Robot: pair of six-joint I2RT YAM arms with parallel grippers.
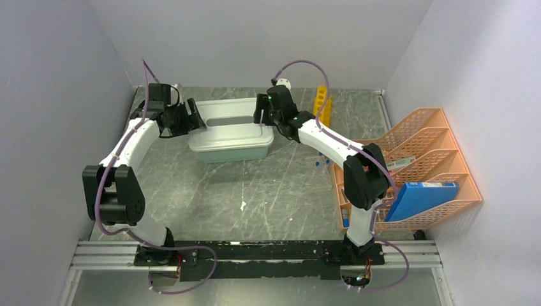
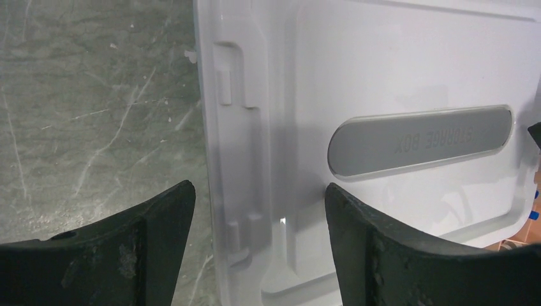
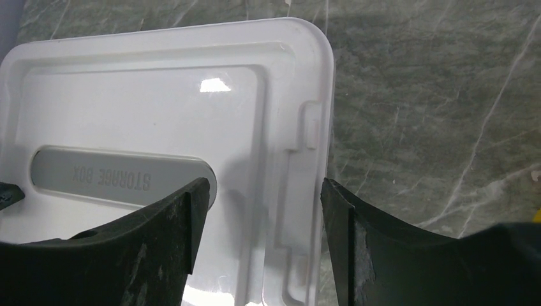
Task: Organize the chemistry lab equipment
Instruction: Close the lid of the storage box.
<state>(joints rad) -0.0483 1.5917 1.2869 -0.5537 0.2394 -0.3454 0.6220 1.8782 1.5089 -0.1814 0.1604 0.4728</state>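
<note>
straddling the short left rim of a glossy grey-white plastic lid (image 2: 395,64), the left gripper (image 2: 258,191) had its two black fingers held well apart, one over the grey marbled table (image 2: 96,95) and one over the lid, with nothing clamped between them; whether either finger touched the plastic could not be told. the right gripper (image 3: 265,185) stood likewise at the opposite rim, jaws spread, one finger above the lid and the other above bare table, gripping nothing that showed. the lid covered a pale teal plastic tub (image 1: 233,153) at the back middle of the table, so whatever lay inside was hidden. behind the right arm, near the back wall, a yellow plastic test-tube rack with holes (image 1: 322,102) stood partly masked by the wrist and its purple cable. a few small blue-capped clear tubes (image 1: 322,163) lay on the table beside that arm's forearm, too small to count surely. an orange mesh desk organiser (image 1: 434,146) filled the right side, a flat blue box (image 1: 421,197) leaning in its nearest slot; the print on the box was too blurred to read. a grey oval panel (image 2: 421,137) set into the lid bore raised letters, seen upside down from both wrists, reading "storage box".
</note>
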